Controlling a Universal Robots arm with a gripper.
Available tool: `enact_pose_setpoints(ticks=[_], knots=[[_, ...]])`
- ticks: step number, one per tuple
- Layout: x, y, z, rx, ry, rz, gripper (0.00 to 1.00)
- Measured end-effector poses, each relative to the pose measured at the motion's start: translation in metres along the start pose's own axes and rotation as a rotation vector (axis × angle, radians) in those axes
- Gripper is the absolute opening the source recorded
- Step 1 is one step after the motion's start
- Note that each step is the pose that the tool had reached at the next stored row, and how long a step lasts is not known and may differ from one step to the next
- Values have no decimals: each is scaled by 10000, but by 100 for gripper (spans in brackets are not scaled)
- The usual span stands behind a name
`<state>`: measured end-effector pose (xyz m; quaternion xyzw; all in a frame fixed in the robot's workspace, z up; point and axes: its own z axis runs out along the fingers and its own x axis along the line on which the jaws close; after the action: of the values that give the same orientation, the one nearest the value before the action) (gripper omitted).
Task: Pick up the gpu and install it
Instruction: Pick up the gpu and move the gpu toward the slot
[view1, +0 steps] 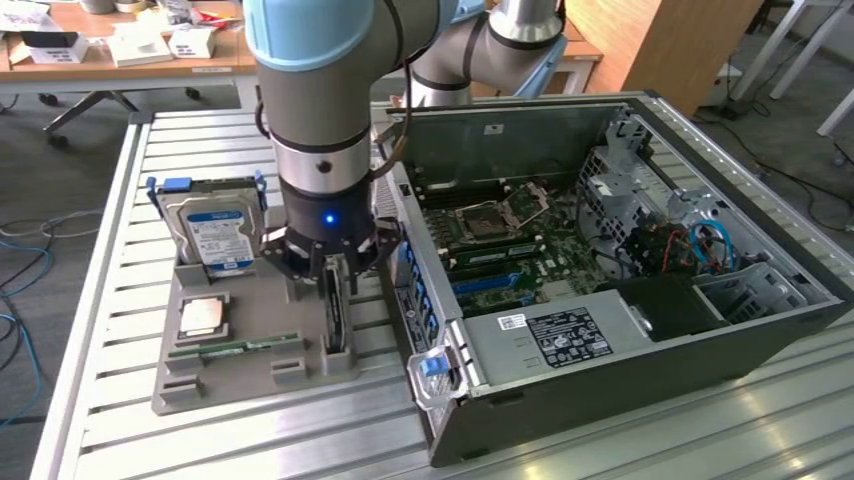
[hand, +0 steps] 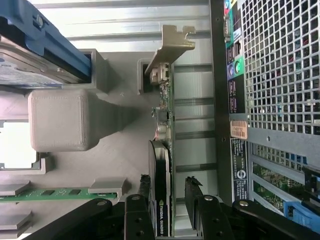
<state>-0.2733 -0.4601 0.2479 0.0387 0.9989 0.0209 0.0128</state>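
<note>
Some of gpu (view1: 335, 330) hidden behind open pincer (view1: 336, 288).

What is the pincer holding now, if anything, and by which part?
Nothing is held: the open pincer straddles the gpu without closing on it.

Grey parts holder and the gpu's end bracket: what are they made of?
Grey blocky parts holder: looks like matte plastic, possibly 3D-printed; fine grainy surface, soft rounded corners. Bent bracket on the thin black gpu card: thin sheet metal by the look; dull sheen, folded tab, cut notch.
</note>
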Motion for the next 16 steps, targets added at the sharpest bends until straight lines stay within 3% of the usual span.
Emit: enact_pose_setpoints(ticks=[4, 10, 16], knots=[[7, 52, 10, -1, -2, 0, 42], [23, 61, 99, -2, -18, -3, 42], [25, 63, 116, 0, -17, -1, 42]])
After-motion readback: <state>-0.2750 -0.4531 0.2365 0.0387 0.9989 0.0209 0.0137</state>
